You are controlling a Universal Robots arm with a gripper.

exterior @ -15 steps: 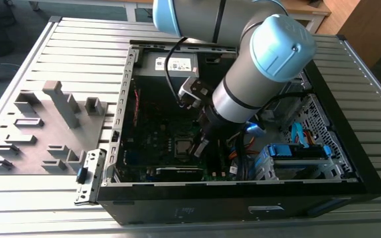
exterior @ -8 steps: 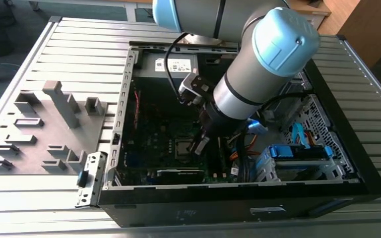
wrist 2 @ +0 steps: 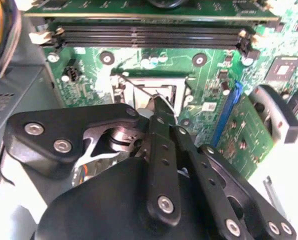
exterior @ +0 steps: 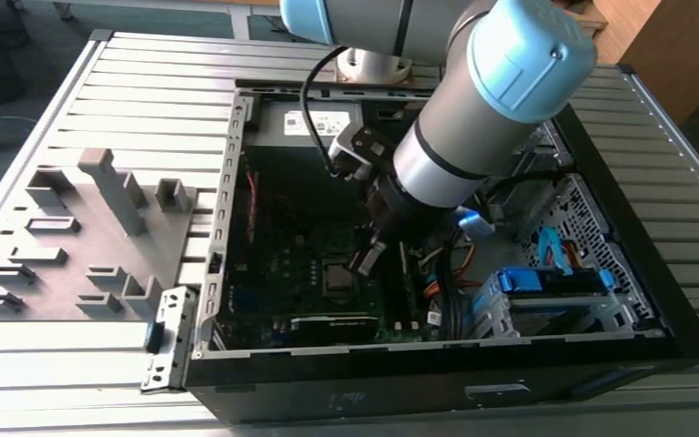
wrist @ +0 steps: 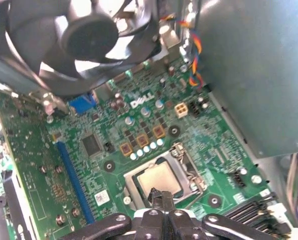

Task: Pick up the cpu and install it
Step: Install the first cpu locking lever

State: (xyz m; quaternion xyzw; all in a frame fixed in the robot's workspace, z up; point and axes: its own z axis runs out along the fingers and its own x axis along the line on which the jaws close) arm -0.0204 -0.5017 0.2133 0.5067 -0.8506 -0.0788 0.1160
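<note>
One gripper (wrist: 159, 196), fingers (wrist: 153, 194) pressed together, hangs just over an edge of the cpu (wrist: 156, 177), which lies flat inside the socket frame (wrist: 189, 170) on the green motherboard (wrist: 84, 170) in an open computer case (exterior: 447, 393).

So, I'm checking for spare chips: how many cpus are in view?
1. The cpu lies in the socket frame on the motherboard, right by the shut tool; the arm may hide others.
</note>
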